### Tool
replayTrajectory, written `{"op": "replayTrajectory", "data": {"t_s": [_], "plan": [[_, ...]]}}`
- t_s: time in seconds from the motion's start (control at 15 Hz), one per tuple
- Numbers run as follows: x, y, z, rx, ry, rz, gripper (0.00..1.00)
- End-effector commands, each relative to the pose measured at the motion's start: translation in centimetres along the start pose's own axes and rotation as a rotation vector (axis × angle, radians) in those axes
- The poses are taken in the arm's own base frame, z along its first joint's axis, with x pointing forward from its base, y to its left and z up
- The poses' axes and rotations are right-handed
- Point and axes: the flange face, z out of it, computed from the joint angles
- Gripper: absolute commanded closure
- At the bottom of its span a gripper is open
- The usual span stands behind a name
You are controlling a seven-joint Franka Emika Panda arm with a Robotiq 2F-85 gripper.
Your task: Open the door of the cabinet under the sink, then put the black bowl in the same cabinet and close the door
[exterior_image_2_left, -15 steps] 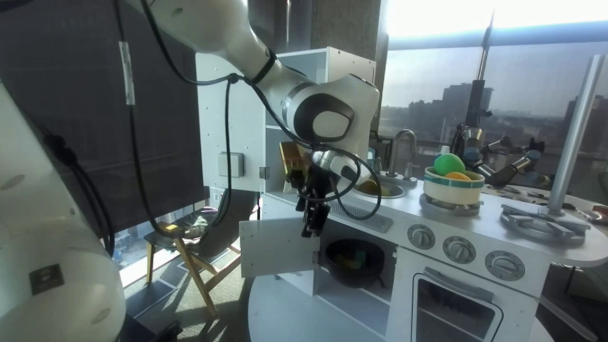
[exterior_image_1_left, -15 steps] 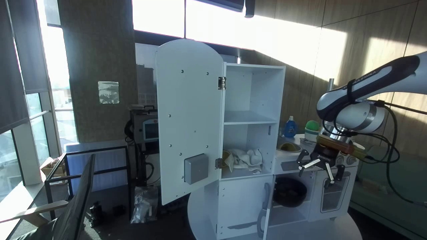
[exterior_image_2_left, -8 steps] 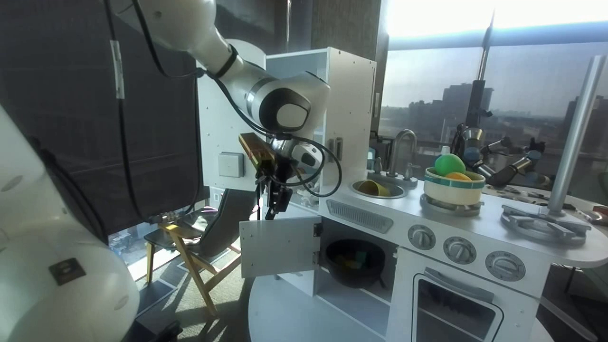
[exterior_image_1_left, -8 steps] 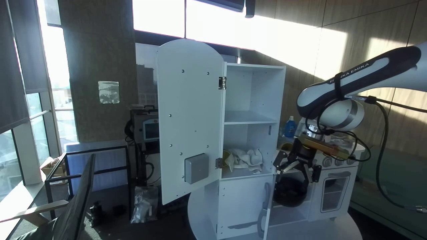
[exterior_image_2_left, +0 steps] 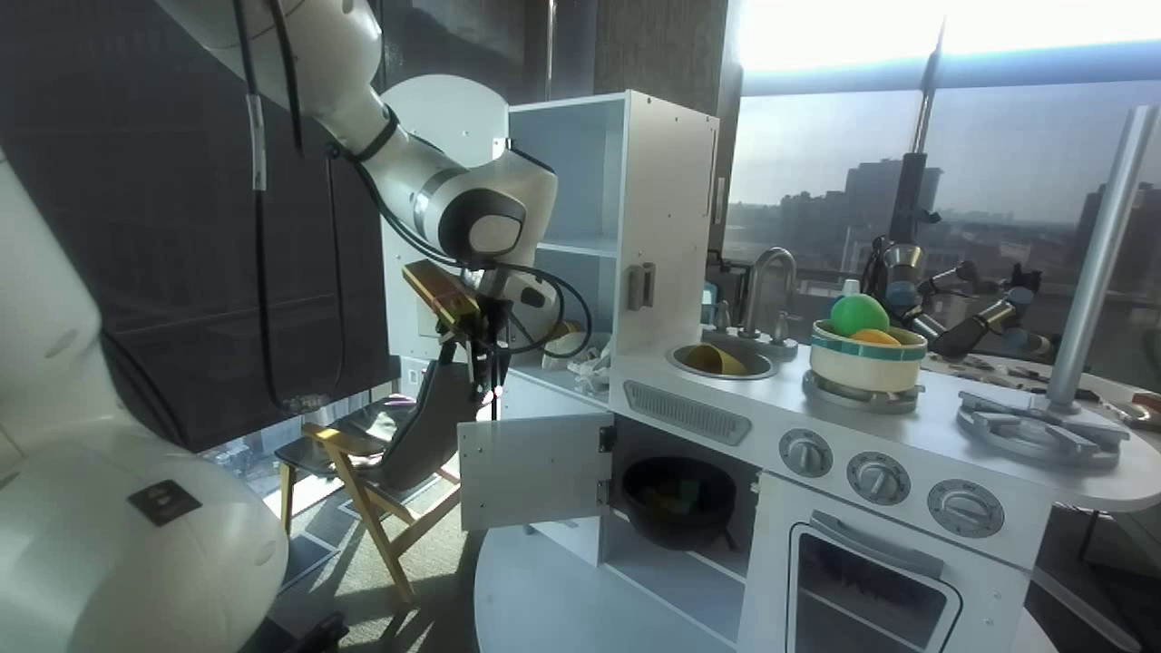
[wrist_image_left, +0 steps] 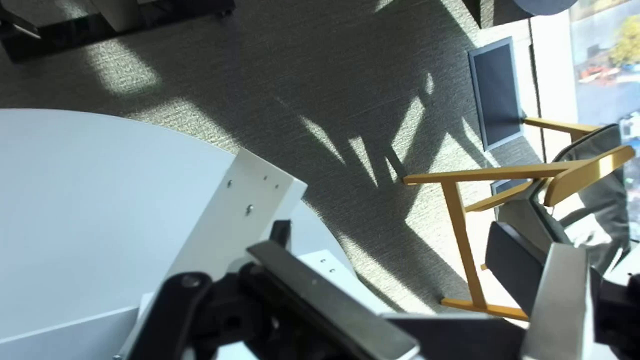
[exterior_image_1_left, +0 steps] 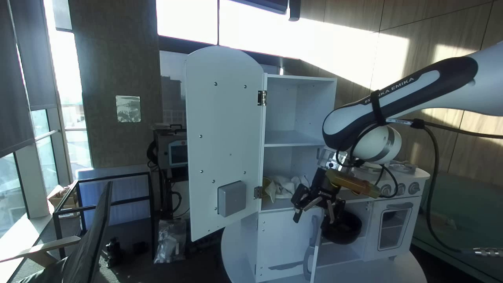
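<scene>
Exterior view and wrist view alike show the robot's pincer with its two fingers spread apart, hanging from a white robot arm before a white toy kitchen. Lower down, the small door of the low cabinet stands open toward the near left; in an exterior view a gap shows between its top edge and the pincer. The black bowl is inside that cabinet, well to the right of the pincer, with yellow and green contents dimly visible; what it rests on cannot be told. At left, the tall arch-topped door is also open, and crumpled white cloth lies on a shelf beside it. On top, a yellow item lies in the sink near a curved faucet. Farther right, a cream pot with a teal rim holds a green ball and something orange, above a closed oven. A round white table carries the kitchen; a wood-framed chair stands at left, beyond the small door.
</scene>
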Motion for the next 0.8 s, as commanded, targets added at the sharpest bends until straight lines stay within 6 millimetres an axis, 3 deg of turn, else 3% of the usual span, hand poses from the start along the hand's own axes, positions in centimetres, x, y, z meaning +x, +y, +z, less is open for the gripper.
{"op": "replayTrajectory", "data": {"t_s": [0.0,0.2,0.47,0.73], "plan": [[0.7,-2.6,2.5,0.020,0.025,-0.070,0.00],[1.1,-2.9,4.9,0.016,0.018,-0.088,0.00],[2.3,-1.6,7.4,-0.003,0.049,-0.126,0.00],[2.8,0.2,7.2,-0.048,0.087,-0.125,0.00]]}}
